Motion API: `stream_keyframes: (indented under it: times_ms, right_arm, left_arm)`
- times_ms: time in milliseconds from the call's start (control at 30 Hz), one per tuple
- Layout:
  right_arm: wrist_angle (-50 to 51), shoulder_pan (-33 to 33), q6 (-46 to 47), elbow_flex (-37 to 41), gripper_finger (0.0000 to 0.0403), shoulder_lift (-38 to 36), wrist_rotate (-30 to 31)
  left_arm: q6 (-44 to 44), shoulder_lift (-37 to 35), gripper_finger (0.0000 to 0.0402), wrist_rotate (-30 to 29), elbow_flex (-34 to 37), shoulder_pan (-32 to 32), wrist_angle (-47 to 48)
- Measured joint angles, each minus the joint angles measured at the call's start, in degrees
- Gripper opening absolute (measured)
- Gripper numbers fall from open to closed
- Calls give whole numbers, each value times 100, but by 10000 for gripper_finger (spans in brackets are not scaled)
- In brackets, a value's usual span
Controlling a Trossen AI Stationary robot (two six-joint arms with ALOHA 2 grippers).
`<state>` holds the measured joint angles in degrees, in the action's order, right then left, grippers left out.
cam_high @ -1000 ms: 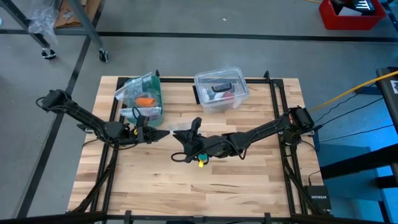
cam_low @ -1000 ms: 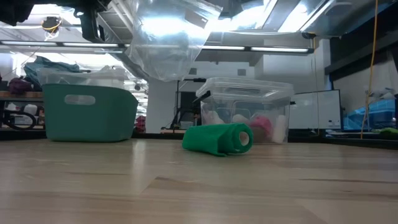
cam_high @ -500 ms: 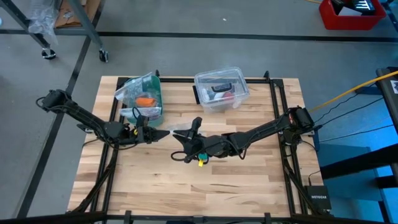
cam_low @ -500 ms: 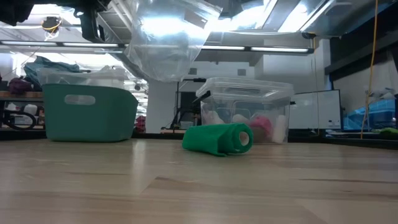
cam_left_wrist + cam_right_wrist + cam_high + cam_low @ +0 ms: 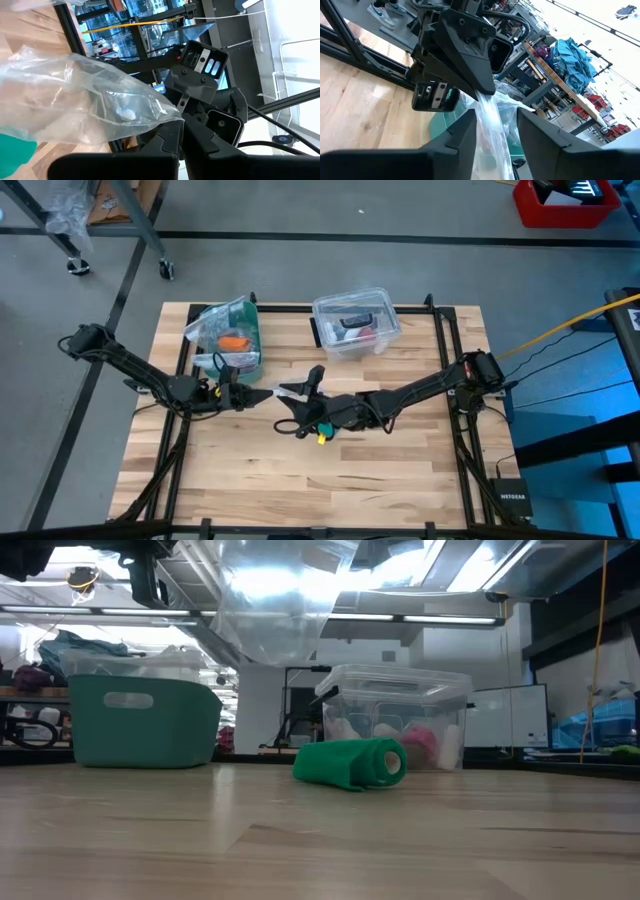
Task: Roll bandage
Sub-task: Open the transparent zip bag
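Observation:
The bandage (image 5: 351,763) is a teal-green roll lying on its side on the table, in front of a clear box; no gripper touches it. In the high view it does not show plainly. A clear plastic bag (image 5: 270,600) hangs above the table between my two grippers. My left gripper (image 5: 262,395) is left of the table's middle, pointing right, and is shut on the bag. My right gripper (image 5: 300,395) faces it from the right and is partly open around the bag (image 5: 492,130). My left gripper pinches a bunched corner of the bag (image 5: 176,119) between its two fingers, level, coming from the table's left. The bag is lifted clear and billows out beyond the fingertips. My right gripper has a gathered strip of the bag (image 5: 494,125) between its two fingers (image 5: 462,142), coming from the table's right. The bag is clear of the table.
A teal basket (image 5: 232,338) holding another clear bag and an orange item stands at the far left. A clear lidded box (image 5: 356,323) stands at the far middle. The table's near half is bare wood (image 5: 330,480).
The bag's hanging lower part looks about the same in the low view. My right gripper has shifted slightly, and a bit of the clear bag now shows between the two grippers in the high view. The bandage roll has stayed where it was.

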<state>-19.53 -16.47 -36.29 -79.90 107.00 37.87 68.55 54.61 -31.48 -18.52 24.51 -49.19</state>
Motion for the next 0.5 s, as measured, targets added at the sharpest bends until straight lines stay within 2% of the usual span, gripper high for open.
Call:
stream_keyframes:
  times_ms: [133, 333, 500]
  right_arm:
    - [0, -2, -2, 0, 107, 0, -65]
    - [14, -2, -7, 2, 27, 0, -146]
    - [39, -2, -6, 2, 22, 0, -146]
  left_arm:
    - [-4, -2, 0, 0, 0, 0, 0]
    - [-17, -2, 0, 2, 0, 0, 2]
    - [-403, -7, 5, 61, 0, -1, 4]
